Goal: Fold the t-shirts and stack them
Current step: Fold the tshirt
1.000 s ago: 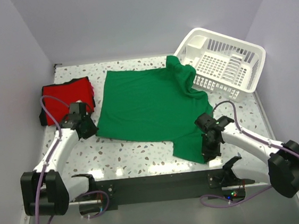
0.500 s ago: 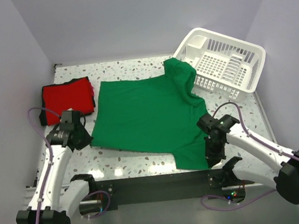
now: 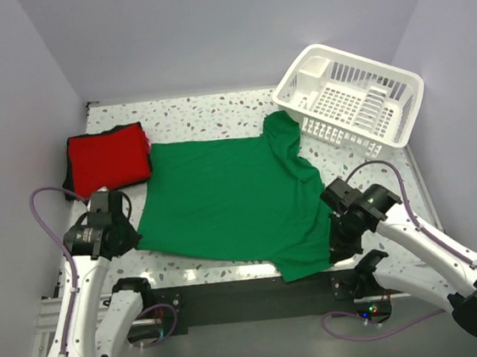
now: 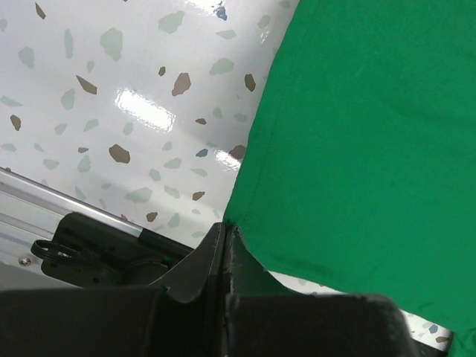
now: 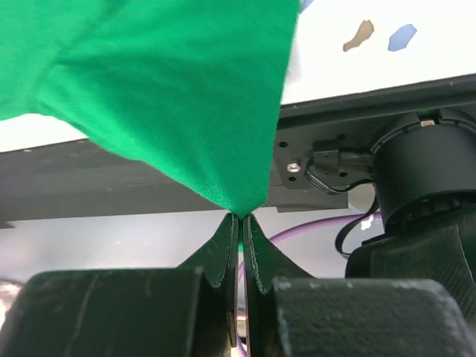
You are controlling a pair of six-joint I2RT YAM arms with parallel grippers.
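Observation:
The green t-shirt (image 3: 232,198) lies spread flat across the middle of the table, its far sleeve bunched near the basket. My left gripper (image 3: 134,236) is shut on its near left corner (image 4: 227,223). My right gripper (image 3: 336,249) is shut on its near right corner (image 5: 239,210), which hangs past the table's front edge. The red t-shirt (image 3: 108,156) lies folded at the far left, apart from both grippers.
A white slatted basket (image 3: 349,97) stands at the far right, close to the green shirt's sleeve. The black front rail (image 3: 250,292) with cables runs along the near edge. Walls close in the left, right and back sides.
Both grippers have pulled the green shirt toward the near edge. Its sleeve has slid off the basket rim, and the cloth now lies flatter and lower in the top view.

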